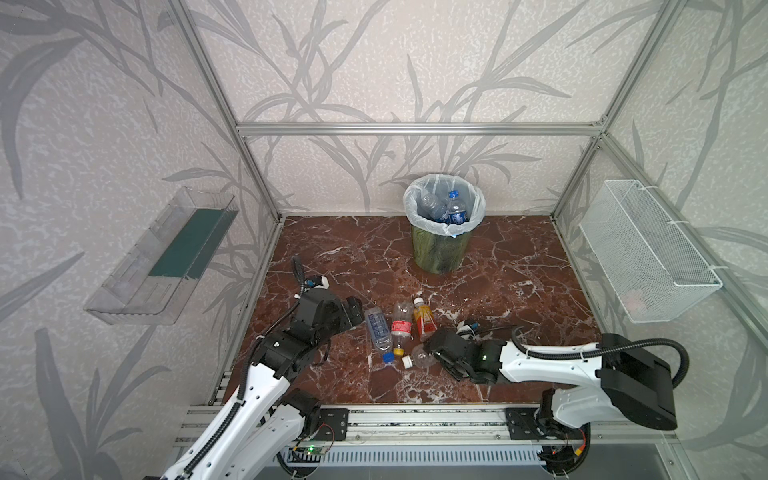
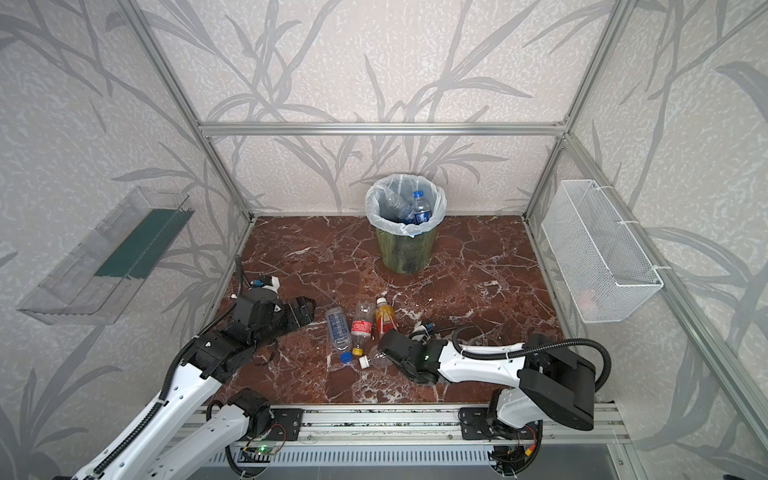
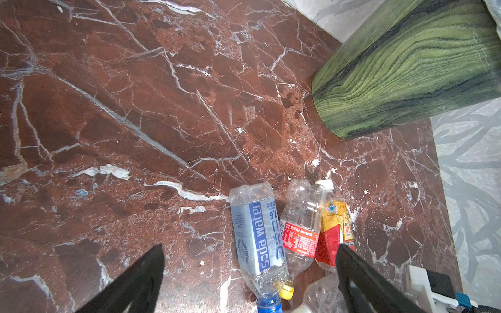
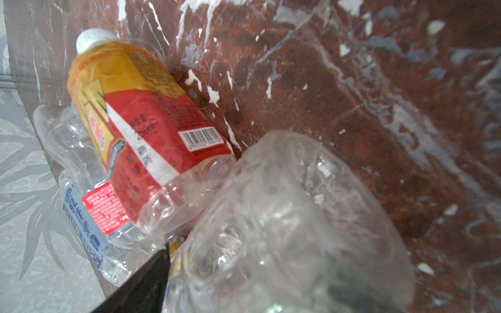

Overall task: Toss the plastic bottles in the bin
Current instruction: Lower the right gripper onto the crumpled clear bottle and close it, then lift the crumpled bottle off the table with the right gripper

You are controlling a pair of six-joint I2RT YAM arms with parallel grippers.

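Marble tabletop [image 1: 519, 291], bin [image 1: 438, 253] at back, leaf-patterned walls [image 1: 415, 62]

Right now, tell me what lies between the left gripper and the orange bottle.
Two lying bottles, side by side: the blue-label soda water bottle, then the red-label bottle. This shows in both top views.

Bin at the back, bottles at the front

The bin [image 1: 440, 253] stands at the rear centre of the surface [image 1: 519, 299], close to the back wall, with bottles [image 1: 457, 214] in it. Near the front, three bottles [image 1: 402, 324] lie side by side. A fourth bottle [image 1: 417, 356] lies just in front of the rightmost. The left end effector [image 1: 358, 311] sits just left of the row, and the right end effector [image 1: 431, 353] is at the fourth bottle's right end.
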